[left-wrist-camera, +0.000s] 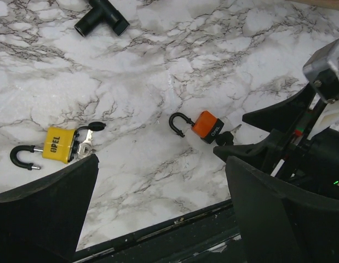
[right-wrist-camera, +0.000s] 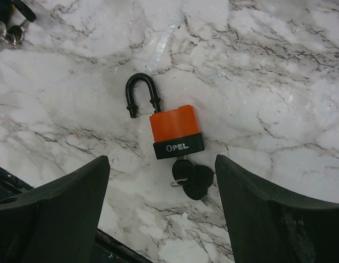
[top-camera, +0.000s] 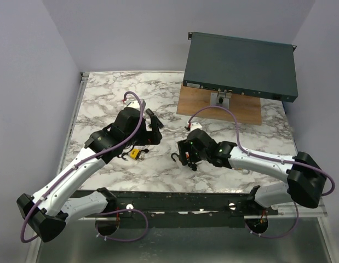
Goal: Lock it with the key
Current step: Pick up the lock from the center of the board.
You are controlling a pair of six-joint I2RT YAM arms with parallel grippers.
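Orange padlock (right-wrist-camera: 175, 133) | keys (right-wrist-camera: 192, 181) overlapping, hard to count | left fingers (left-wrist-camera: 43, 211) spread, empty | right fingers (right-wrist-camera: 51, 216) spread, empty

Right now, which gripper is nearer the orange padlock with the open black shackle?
Right. The right gripper hangs above the orange padlock, jaws open either side; the left gripper is off to its left, by the yellow padlock.

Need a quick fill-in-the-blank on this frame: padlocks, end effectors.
1. The padlock below the right end effector has an ____ body.
2. Its shackle is ____.
3. The other padlock is ____.
4. Both bodies read ____.
Missing: orange, open, yellow, OPEL.
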